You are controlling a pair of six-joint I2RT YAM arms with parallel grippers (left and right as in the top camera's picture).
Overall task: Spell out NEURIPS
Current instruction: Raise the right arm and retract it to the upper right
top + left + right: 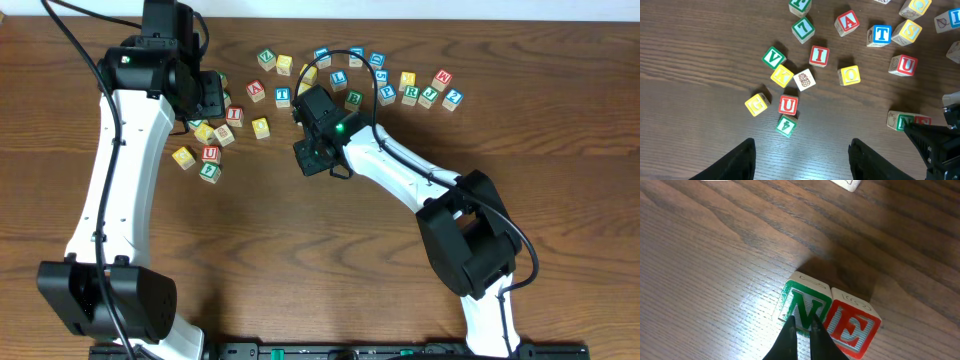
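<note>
A green N cube (805, 302) and a red E cube (852, 325) stand side by side, touching, on the wooden table. My right gripper (802, 332) is shut with nothing in it, and its tips hang just over the N's near edge. From above, the right gripper (312, 155) covers both cubes. My left gripper (802, 160) is open over bare wood and holds nothing. It hovers near a red U cube (788, 104) and a red I cube (819, 55). A second red U (903, 65) lies farther right. Blue P (388, 95) and green R (412, 93) cubes sit in the far-right cluster.
Around the left gripper lie other cubes: green V (773, 57), yellow K (781, 76), yellow G (756, 104), yellow Q (849, 75), red A (847, 22), blue T (881, 35) and a green 4 (786, 125). More cubes line the table's back.
</note>
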